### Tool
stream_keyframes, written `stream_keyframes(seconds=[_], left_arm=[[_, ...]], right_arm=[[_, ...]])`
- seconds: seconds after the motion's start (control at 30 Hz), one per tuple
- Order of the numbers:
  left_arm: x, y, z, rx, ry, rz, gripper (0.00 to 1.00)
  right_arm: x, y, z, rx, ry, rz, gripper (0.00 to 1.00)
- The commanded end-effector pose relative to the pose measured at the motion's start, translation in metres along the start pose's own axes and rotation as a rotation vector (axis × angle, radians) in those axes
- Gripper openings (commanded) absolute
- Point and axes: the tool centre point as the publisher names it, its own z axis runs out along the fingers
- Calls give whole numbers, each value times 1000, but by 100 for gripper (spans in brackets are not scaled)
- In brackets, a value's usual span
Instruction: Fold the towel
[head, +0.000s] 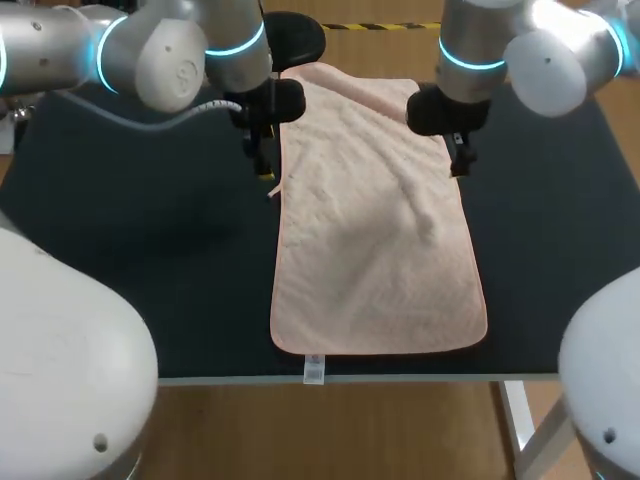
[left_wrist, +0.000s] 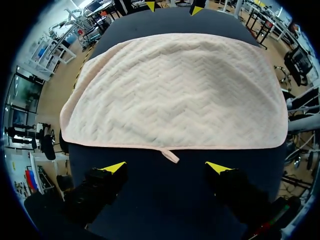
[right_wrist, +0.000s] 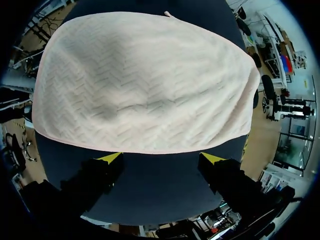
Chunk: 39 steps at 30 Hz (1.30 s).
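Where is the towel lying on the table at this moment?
In the head view the towel lies spread down the middle of the table, with the left gripper beside its left edge and the right gripper beside its right edge.

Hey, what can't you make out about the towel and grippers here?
Head view: a stretch of the towel edge, behind the right gripper.
Head view: white label print, too small.
Left wrist view: right gripper cut off by the rim; only yellow tips show.
Every view: towel underside, against the table.
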Motion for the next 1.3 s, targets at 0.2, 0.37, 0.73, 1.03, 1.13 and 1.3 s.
stream_keyframes(seconds=[0.2,0.37,0.73,1.03,1.13,1.3], left_arm=[[-9,-5,31,-3,20,-7,100],[-13,-8,42,3,34,-2,100],[-14,-19,60,37,64,-30,100],[-12,-27,73,35,78,-25,100],[-13,-28,76,35,86,-32,100],[-12,-28,81,26,84,-38,100]], right_arm=[[-8,3,30,-23,10,1,100],[-13,0,42,-33,25,24,100],[-16,0,55,-46,50,39,100],[-15,-4,66,-52,76,46,100],[-16,-5,71,-51,81,52,100],[-17,-2,81,-60,100,53,100]])
